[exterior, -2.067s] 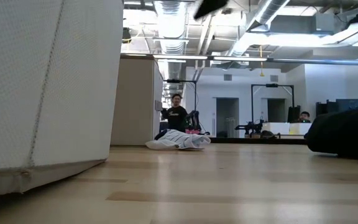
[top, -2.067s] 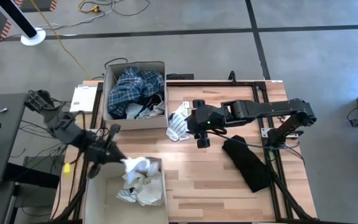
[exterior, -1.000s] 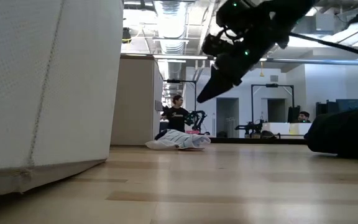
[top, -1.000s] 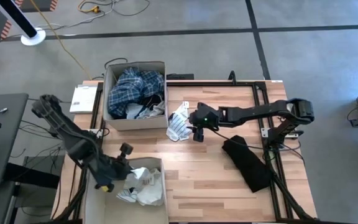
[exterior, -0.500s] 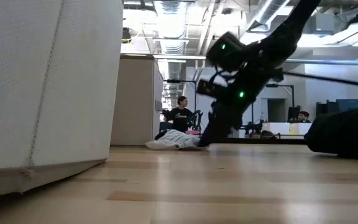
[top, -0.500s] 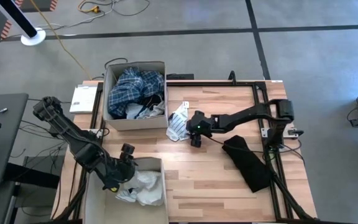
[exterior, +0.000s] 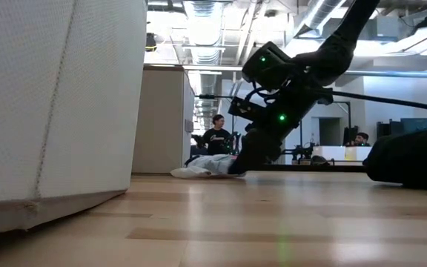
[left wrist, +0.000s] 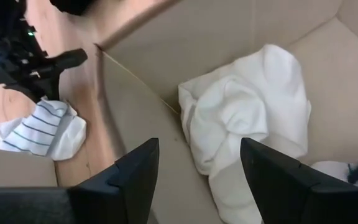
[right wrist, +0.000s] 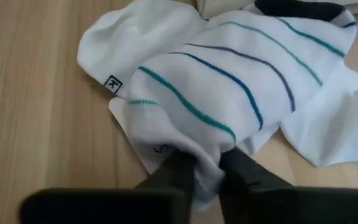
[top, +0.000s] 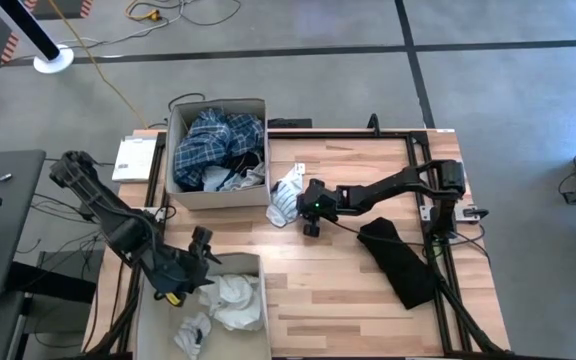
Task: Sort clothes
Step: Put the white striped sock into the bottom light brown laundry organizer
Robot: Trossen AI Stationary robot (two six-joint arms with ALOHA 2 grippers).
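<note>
A white garment with blue and teal stripes lies bunched on the table beside the far box; it also shows in the low view. My right gripper is down at its right edge and is shut on it. My left gripper is open and empty. It hovers over the far left corner of the near cardboard box. In that box lie crumpled white clothes, which also show in the left wrist view. A black garment lies flat at the table's right. My right gripper pinches a bunched fold at the striped garment's right edge between its two fingers. The fingers slant down from the table's right side. The garment rests on the table, heaped up in front of the fingers.
The far cardboard box holds blue plaid cloth and other clothes, and stands just left of the striped garment. The near box's wall fills the left of the low view. Bare wood lies between the boxes and the black garment. People show in the room behind.
My right gripper has come down to the table and gone a little toward the left edge, onto the striped garment's right edge. My left gripper has stayed over the near box and come down lower. The white clothes in that box have settled and spread.
</note>
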